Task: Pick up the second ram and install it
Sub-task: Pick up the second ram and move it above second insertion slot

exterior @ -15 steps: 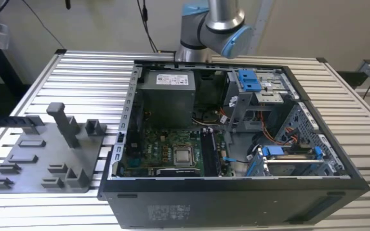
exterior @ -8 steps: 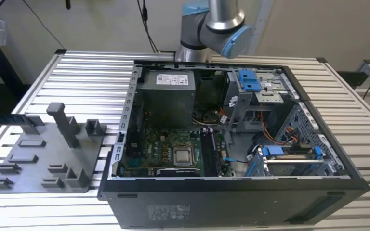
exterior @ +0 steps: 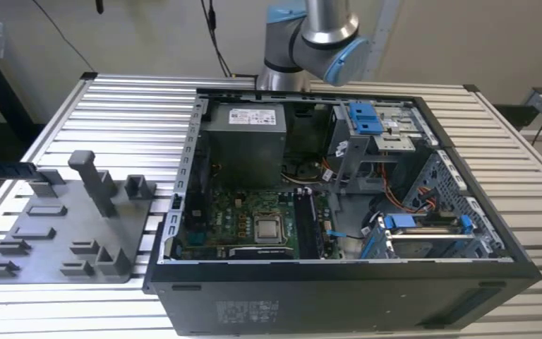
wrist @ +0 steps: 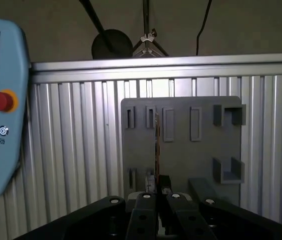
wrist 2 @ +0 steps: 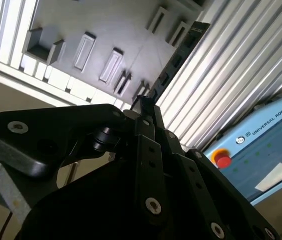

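The second ram (wrist: 156,145) is a thin dark stick seen edge-on in the first wrist view, running out from between my fingers over the grey fixture plate (wrist: 185,150). My gripper (wrist: 156,187) is shut on it. The second wrist view shows the same stick (wrist 2: 178,55) stretching away from the gripper (wrist 2: 143,107) past the plate's slots (wrist 2: 112,65). In the exterior view the ram (exterior: 8,171) juts in from the exterior view's left edge, above the back of the fixture plate (exterior: 59,244).
An open computer case (exterior: 346,289) lies at the centre of the slatted table (exterior: 130,106), with its motherboard (exterior: 252,226) and blue drive latches (exterior: 365,116) exposed. Grey blocks (exterior: 92,180) stand on the plate. A teach pendant (wrist: 1,125) lies on the table near the gripper.
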Robot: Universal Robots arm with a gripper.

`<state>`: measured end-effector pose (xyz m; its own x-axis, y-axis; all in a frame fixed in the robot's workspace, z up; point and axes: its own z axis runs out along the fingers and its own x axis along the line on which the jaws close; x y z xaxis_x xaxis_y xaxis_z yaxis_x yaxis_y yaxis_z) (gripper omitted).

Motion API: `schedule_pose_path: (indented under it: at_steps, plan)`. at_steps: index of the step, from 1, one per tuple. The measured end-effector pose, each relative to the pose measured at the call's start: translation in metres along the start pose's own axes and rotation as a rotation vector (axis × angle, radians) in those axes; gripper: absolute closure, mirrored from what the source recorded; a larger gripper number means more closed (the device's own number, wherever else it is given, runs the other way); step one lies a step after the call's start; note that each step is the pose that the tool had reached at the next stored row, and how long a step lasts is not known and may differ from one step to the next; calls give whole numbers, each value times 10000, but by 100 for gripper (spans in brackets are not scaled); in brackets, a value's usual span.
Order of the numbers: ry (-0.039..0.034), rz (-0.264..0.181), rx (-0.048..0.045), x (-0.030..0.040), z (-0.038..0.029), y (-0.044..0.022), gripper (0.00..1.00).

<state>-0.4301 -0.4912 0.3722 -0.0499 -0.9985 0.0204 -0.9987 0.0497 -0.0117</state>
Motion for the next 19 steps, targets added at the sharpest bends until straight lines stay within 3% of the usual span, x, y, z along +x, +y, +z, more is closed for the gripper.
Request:
schedule_pose_path:
  at_steps: [19]
  plan:
    - [1, 0, 0, 4, -242, -1, 86]
